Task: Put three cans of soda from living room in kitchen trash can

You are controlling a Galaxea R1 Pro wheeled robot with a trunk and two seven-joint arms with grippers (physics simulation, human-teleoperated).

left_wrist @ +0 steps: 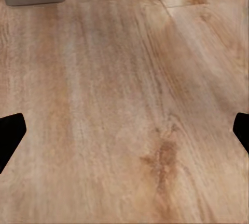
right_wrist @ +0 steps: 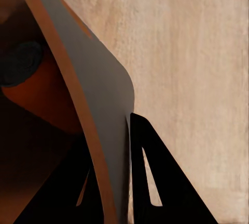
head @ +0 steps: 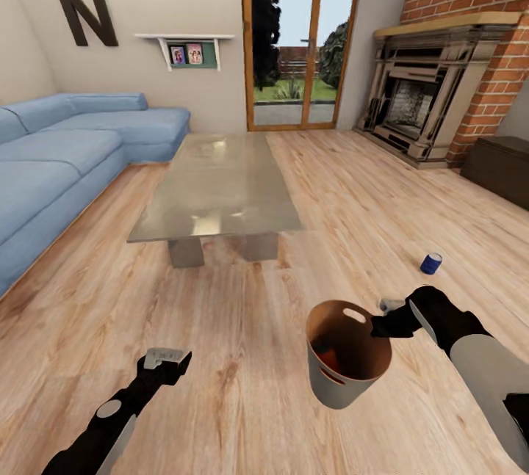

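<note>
Partway through: orange soda can already inside trash can pinched at rim by right end effector; blue soda can lying on living-room floor nearby; left end effector spread, empty; kitchen trip pending.

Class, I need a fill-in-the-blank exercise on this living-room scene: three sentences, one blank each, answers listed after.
1. The right gripper is shut on the rim of the ____.
2. The dark blue can lies on the ____.
3. Inside the bin shows a can coloured ____.

Missing words: bin; floor; orange
</note>
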